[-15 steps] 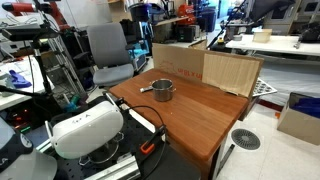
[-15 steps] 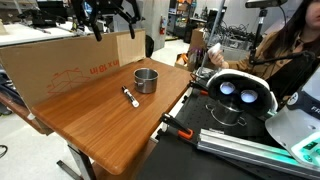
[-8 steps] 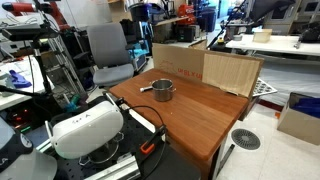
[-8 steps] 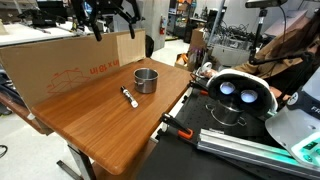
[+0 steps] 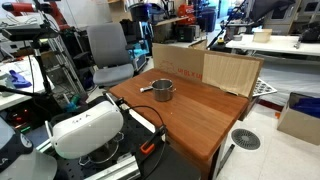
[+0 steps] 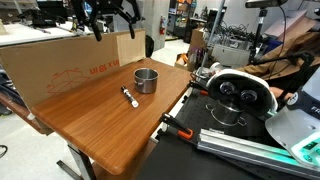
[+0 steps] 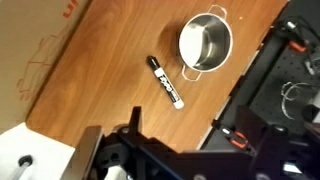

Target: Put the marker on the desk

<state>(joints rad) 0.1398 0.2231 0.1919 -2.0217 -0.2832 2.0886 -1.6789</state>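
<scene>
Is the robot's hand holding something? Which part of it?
Nothing. The end effector is open and empty; the marker lies on the desk.

Bench (image 5: 200, 112): rectangular, reddish-brown wooden top with a dark edge, as seen in an exterior view.
Pot (image 5: 161, 91): round, silvery metal, upright on the bench top toward its far side, with two small wire loop handles.
Cardboard boxes (image 5: 205, 68): pale, standing along the far edge of the bench, behind the pot.
Office chair (image 5: 108, 48): grey, beyond the bench.
White housing (image 5: 85, 130): rounded, at the near corner.
Floor box (image 5: 300, 122): cardboard, well apart from the bench.
</scene>
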